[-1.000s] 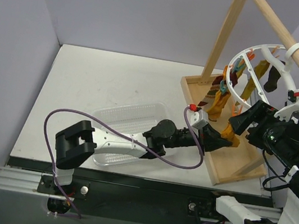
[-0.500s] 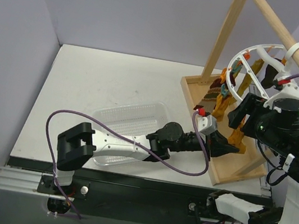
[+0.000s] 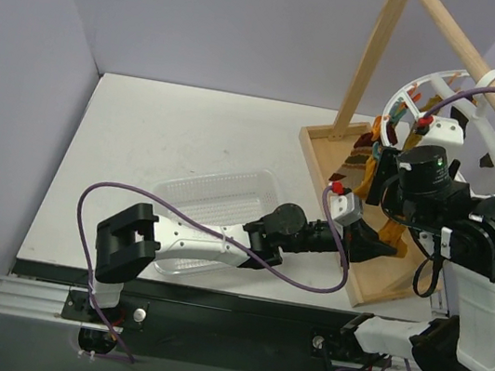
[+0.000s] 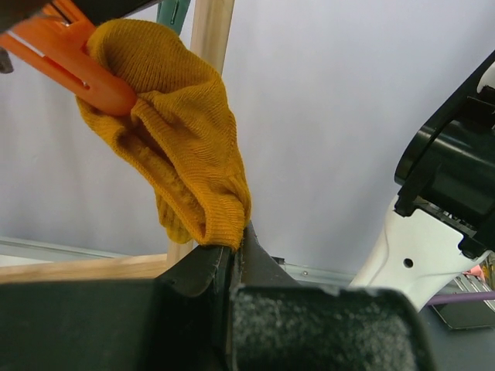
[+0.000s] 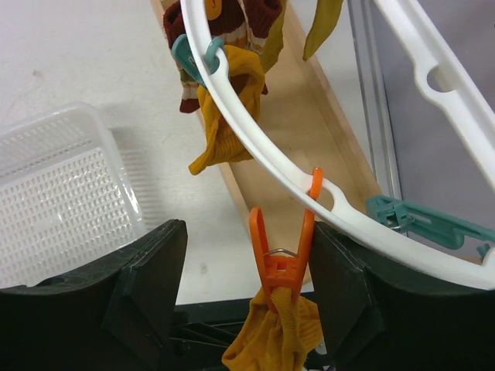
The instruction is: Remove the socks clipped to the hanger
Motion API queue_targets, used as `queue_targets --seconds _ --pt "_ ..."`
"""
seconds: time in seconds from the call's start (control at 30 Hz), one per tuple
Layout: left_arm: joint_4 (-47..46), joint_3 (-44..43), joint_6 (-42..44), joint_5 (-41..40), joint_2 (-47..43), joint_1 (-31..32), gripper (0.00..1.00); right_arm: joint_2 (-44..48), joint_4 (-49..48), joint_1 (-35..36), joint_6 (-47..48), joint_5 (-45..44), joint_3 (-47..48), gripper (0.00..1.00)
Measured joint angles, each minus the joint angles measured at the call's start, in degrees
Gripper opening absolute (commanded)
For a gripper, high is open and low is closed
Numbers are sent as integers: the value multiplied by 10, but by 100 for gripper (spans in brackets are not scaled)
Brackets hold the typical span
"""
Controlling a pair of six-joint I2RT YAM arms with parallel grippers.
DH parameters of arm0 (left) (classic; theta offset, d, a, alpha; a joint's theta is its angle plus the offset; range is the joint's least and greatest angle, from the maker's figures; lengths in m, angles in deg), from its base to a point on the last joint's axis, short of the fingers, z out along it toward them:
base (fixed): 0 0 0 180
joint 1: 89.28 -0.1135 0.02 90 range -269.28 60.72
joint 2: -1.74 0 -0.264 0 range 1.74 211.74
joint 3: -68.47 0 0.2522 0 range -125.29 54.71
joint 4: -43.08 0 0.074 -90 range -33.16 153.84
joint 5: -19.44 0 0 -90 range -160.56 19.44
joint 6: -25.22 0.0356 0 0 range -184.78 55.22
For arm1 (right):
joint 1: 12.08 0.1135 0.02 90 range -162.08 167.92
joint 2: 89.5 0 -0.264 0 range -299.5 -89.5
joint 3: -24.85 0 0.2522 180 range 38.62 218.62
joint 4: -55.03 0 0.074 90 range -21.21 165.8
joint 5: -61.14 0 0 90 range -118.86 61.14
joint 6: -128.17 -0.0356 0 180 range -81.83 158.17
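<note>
The white ring hanger point(image 3: 401, 95) hangs from the wooden pole, with socks clipped along its rim point(image 5: 255, 151). My left gripper point(image 4: 236, 246) is shut on the bottom edge of a mustard-yellow sock point(image 4: 186, 147) that hangs from an orange clip point(image 4: 73, 62). In the top view this gripper point(image 3: 381, 247) is over the wooden base. My right gripper point(image 5: 247, 286) is open, with its jaws on either side of that orange clip point(image 5: 280, 259) and the sock point(image 5: 278, 340) below it. A second mustard sock point(image 5: 220, 127) and a brown striped-cuff sock point(image 5: 189, 89) hang from a teal clip point(image 5: 189, 54).
A clear plastic basket point(image 3: 218, 195) lies under the left forearm and also shows in the right wrist view point(image 5: 54, 201). The wooden pole frame point(image 3: 369, 59) stands on a wooden base point(image 3: 323, 155) at the right. Another teal clip point(image 5: 418, 220) hangs on the ring.
My right gripper has turned at the ring, with its open jaws around the orange clip. My left gripper has shifted slightly right, still on the mustard sock.
</note>
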Motion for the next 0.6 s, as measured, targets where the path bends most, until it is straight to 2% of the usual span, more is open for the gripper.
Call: queue_targets --seconds 0.4,0.5,0.53,0.6 --pt "4 3 0 0 0 0 0 12 3 0 1 -37 -9 31" --pt "5 5 0 0 0 0 0 19 2 0 1 -45 -14 11" --pt "6 5 0 0 0 0 0 22 0 0 1 -49 -16 0" --pt "8 7 0 0 0 1 0 28 -2 -1 -1 -58 -19 0"
